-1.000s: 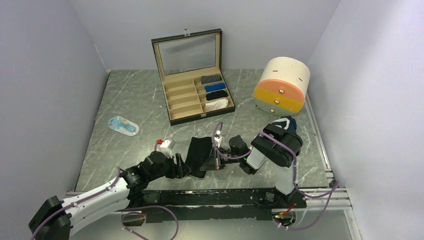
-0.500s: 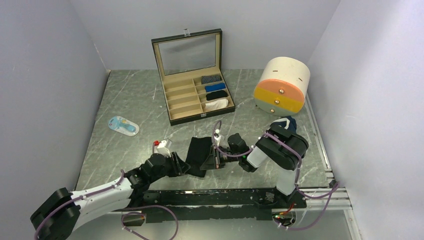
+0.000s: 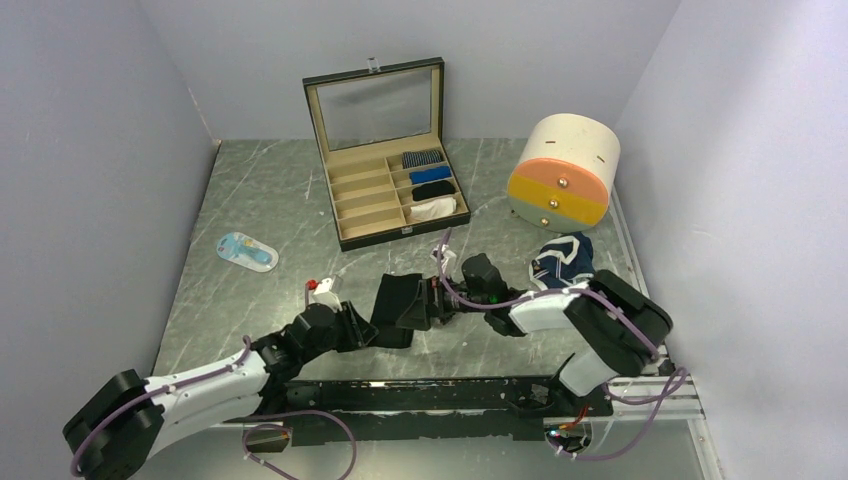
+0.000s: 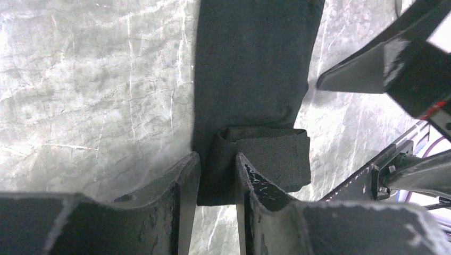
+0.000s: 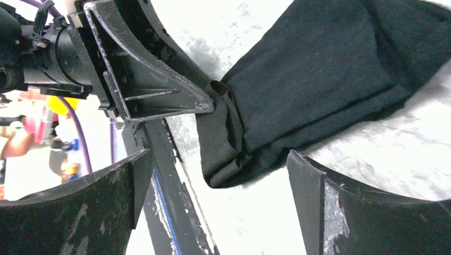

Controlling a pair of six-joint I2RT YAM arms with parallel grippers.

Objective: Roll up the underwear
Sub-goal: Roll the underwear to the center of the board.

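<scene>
Marble tabletop point(image 3: 260, 190), grey-green and veined, sits between pale lilac walls point(image 3: 100, 150). Near its front edge lies the black underwear point(image 3: 393, 308), its rolled end pinched by the left gripper point(image 4: 217, 159). The right gripper point(image 5: 219, 156) gapes wide and empty beside it. The navy underwear point(image 3: 562, 258) lies crumpled further right.

— We see soft, even light from above in the top view, with only faint shadows on the worktop point(image 3: 250, 190).
— Agreed. At the right wrist we see it glare nearly white, but the black underwear point(image 5: 330, 69) keeps its detail.
</scene>
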